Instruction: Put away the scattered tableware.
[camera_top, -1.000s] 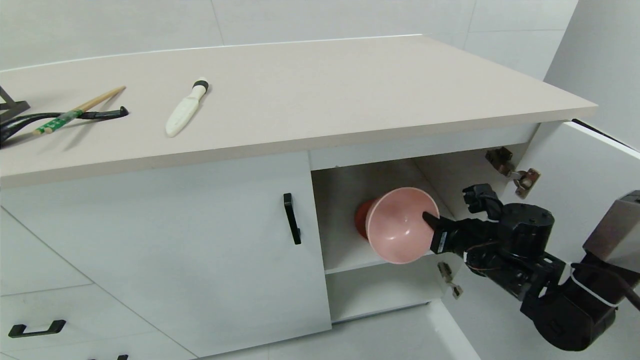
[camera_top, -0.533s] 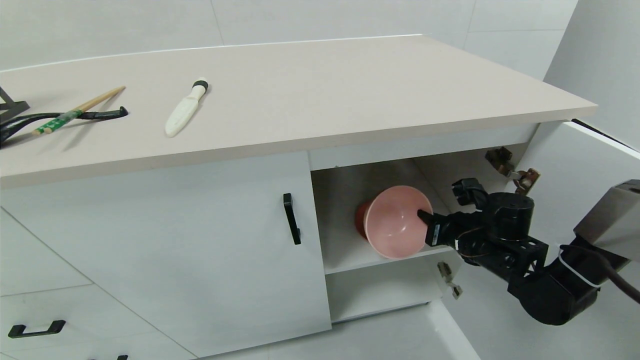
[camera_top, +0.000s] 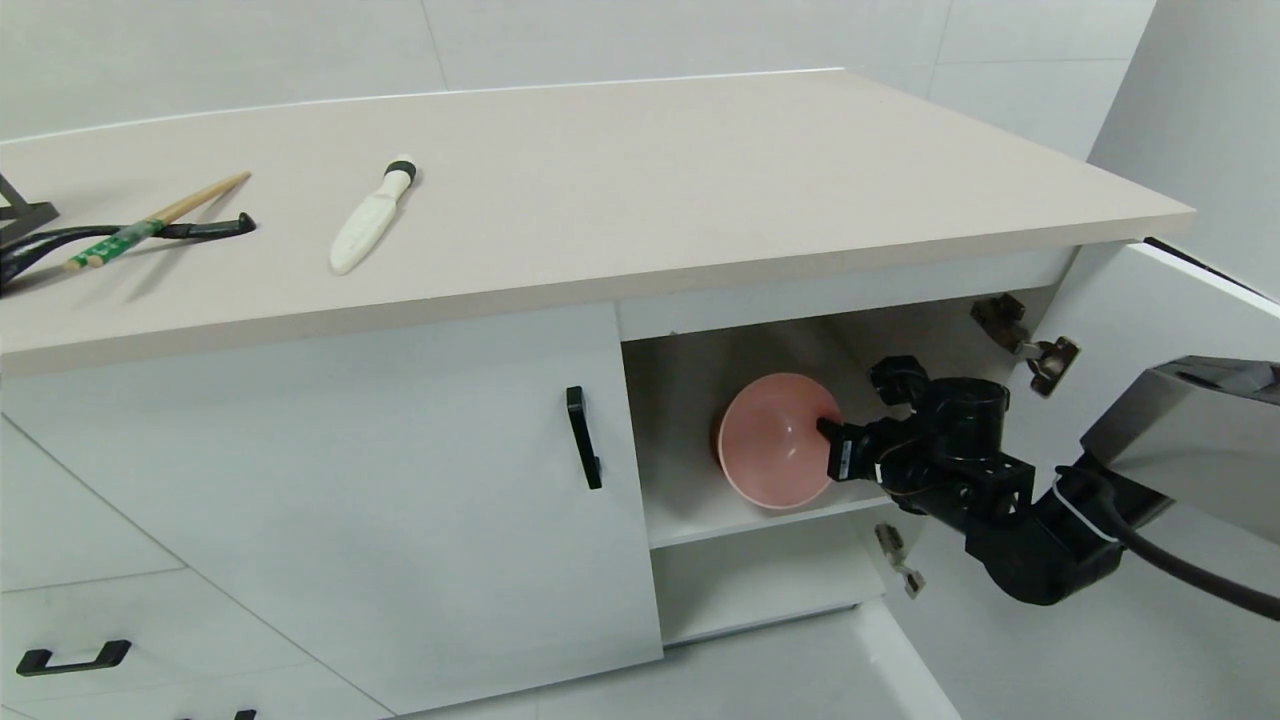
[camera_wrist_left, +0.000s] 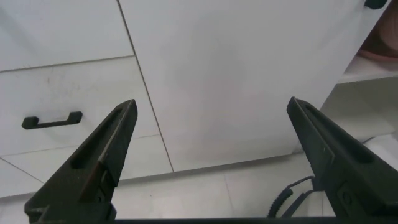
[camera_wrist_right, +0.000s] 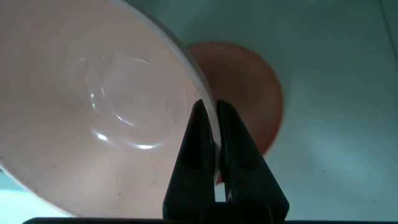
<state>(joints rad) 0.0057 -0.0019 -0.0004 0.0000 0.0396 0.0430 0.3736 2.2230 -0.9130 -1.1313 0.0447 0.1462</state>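
Observation:
My right gripper (camera_top: 832, 437) is shut on the rim of a pink bowl (camera_top: 773, 440), holding it on edge inside the open cabinet above the upper shelf (camera_top: 700, 515). In the right wrist view the pink bowl (camera_wrist_right: 106, 106) fills the left half of the frame, pinched by the gripper (camera_wrist_right: 216, 121), with a darker orange-red bowl (camera_wrist_right: 249, 93) behind it. On the countertop (camera_top: 600, 190) lie a white sheathed knife (camera_top: 372, 217) and wooden chopsticks (camera_top: 155, 220). My left gripper (camera_wrist_left: 211, 155) hangs open, low in front of the closed cabinet door (camera_wrist_left: 236, 74).
The right cabinet door (camera_top: 1150, 330) stands open with its hinges (camera_top: 1020, 335) exposed. The left door (camera_top: 400, 480) with a black handle (camera_top: 583, 435) is closed. Drawers with black handles (camera_top: 72, 657) sit at lower left. Black cables (camera_top: 60, 240) lie at the counter's left.
My right arm has pushed the pink bowl deeper into the cabinet, to the left and back, closer to the orange-red bowl. Countertop items have not moved.

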